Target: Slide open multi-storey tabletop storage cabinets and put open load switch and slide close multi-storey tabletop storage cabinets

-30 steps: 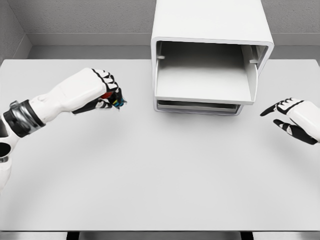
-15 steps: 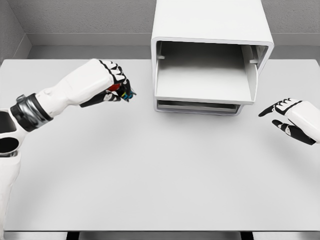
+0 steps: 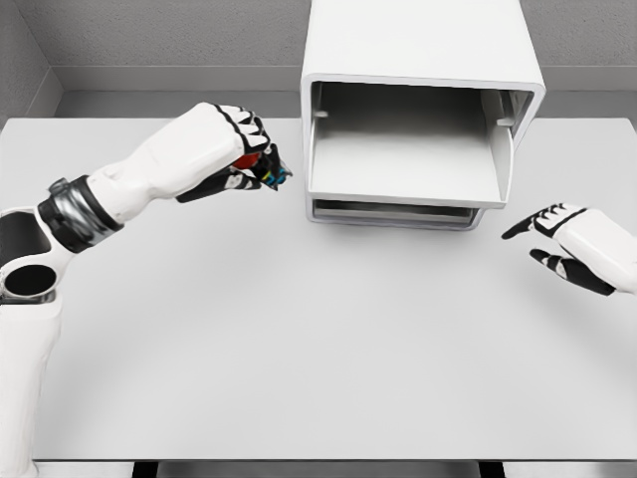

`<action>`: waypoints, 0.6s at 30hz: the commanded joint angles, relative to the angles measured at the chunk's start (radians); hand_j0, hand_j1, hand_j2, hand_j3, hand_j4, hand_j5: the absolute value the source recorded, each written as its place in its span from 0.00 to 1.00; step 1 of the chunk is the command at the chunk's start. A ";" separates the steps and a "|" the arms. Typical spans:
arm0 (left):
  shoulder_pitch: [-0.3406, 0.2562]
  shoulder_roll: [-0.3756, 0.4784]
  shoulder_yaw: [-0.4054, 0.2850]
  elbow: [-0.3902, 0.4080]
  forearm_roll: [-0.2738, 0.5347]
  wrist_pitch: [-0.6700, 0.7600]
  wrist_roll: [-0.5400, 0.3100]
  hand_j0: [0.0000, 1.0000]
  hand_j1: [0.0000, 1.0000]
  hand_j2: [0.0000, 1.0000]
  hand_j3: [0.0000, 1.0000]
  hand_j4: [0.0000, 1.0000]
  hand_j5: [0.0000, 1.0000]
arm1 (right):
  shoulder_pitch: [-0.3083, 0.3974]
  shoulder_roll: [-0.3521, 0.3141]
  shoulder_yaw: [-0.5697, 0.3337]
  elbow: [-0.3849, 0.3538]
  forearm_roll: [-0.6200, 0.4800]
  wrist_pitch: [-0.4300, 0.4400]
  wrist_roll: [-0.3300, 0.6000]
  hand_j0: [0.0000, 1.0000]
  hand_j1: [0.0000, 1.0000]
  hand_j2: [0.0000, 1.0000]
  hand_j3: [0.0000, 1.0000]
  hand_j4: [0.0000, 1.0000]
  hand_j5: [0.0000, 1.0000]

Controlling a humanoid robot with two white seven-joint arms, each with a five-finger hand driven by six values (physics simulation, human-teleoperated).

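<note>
Head view: I'm seeing left hand [image 3: 227, 149] gripping load switch [image 3: 265, 169] left of cabinet [image 3: 418, 60], drawer [image 3: 403, 164] standing open; right hand [image 3: 572, 244] hovering, fingers relaxed, holding nothing.

The left arm reaches from the lower left edge up toward the frame's centre-left, its hand [image 3: 231, 149] curled into a fist, knuckles upward. The right hand [image 3: 569, 244] shows at the right edge, mid-height, fingers loosely spread and pointing left.

Single head cam, looks down-fwd over table [image 3: 318, 378], near.
</note>
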 commanded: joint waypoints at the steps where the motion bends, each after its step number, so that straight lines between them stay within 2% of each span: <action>1: 0.002 -0.019 -0.004 0.000 0.005 0.003 0.001 0.33 0.33 0.33 0.33 0.33 0.33 | 0.000 0.000 0.003 -0.001 -0.008 0.002 -0.001 0.62 0.62 0.62 0.62 0.62 0.62; 9: -0.018 -0.068 -0.031 0.000 -0.009 0.003 0.001 0.33 0.33 0.33 0.33 0.33 0.33 | 0.015 0.009 0.006 0.008 -0.006 0.002 -0.007 0.61 0.61 0.61 0.61 0.61 0.61; 18: -0.037 -0.152 -0.045 0.000 -0.080 0.003 0.001 0.34 0.34 0.34 0.34 0.34 0.34 | 0.018 0.012 0.005 0.014 -0.006 0.002 -0.002 0.62 0.62 0.62 0.62 0.62 0.62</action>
